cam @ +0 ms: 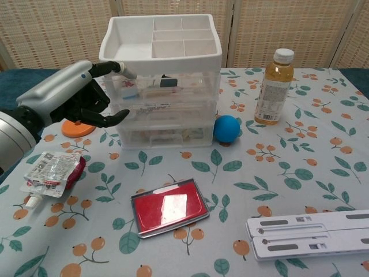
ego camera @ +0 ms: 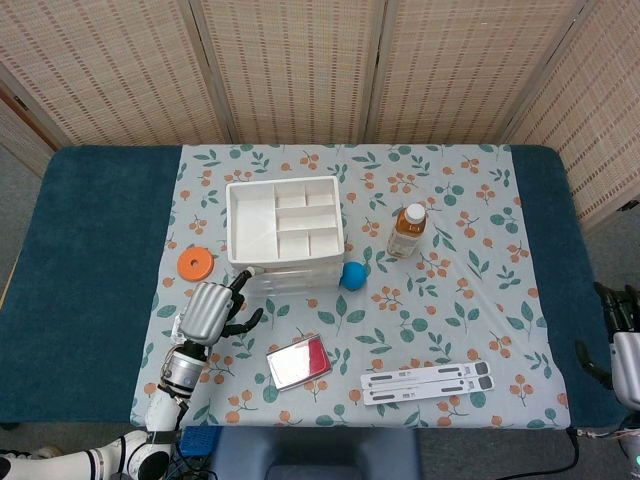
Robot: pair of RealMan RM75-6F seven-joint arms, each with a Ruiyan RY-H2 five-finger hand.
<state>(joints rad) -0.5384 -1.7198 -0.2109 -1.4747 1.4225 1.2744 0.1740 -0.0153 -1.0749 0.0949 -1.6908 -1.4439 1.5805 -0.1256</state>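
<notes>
My left hand is hovering at the left front corner of the drawer unit, fingers spread and holding nothing. One fingertip is lying right against the unit's upper left edge under the white tray top, thumb pointing at the middle drawer front; whether they are actually touching, I cannot tell. The unit is lying directly right of my hand and slightly far, its drawer fronts facing near, long axis of each drawer running left to right. In the head view my left hand is sitting just near-left of the unit. An orange disc is lying behind my hand, a crumpled pouch near-left of it. Right of the unit, a blue ball is touching its base, then a drink bottle. My right hand is hanging well apart at the far right table edge, fingers looking loosely apart and holding nothing, so the left is much nearer.
</notes>
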